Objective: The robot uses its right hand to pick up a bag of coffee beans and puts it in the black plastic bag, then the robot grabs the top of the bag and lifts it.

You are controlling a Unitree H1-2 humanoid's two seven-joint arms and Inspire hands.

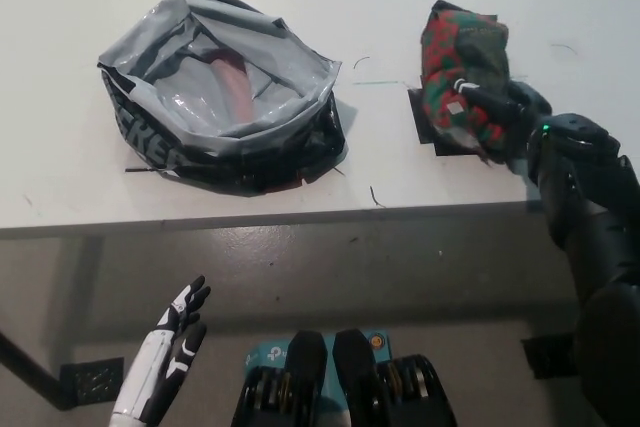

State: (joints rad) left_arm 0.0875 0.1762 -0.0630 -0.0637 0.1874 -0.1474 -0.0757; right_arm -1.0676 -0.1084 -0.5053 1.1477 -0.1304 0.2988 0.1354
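Two hands in view: black right hand point(500, 112) over the right part of the white surface point(60, 177), fingers point(478, 95) wrapped around a red-and-green patterned soft bag of coffee beans point(455, 72), held above a black square mark point(432, 119). Well apart to the left, a crumpled black plastic bag with grey glossy lining point(222, 87), mouth open upward, something reddish inside. White left hand point(170, 342) low at lower left, below the surface edge, fingers spread, holding nothing.

The black plastic bag point(225, 97) gleams glossy and crinkled on a smooth, matt white table point(60, 177).
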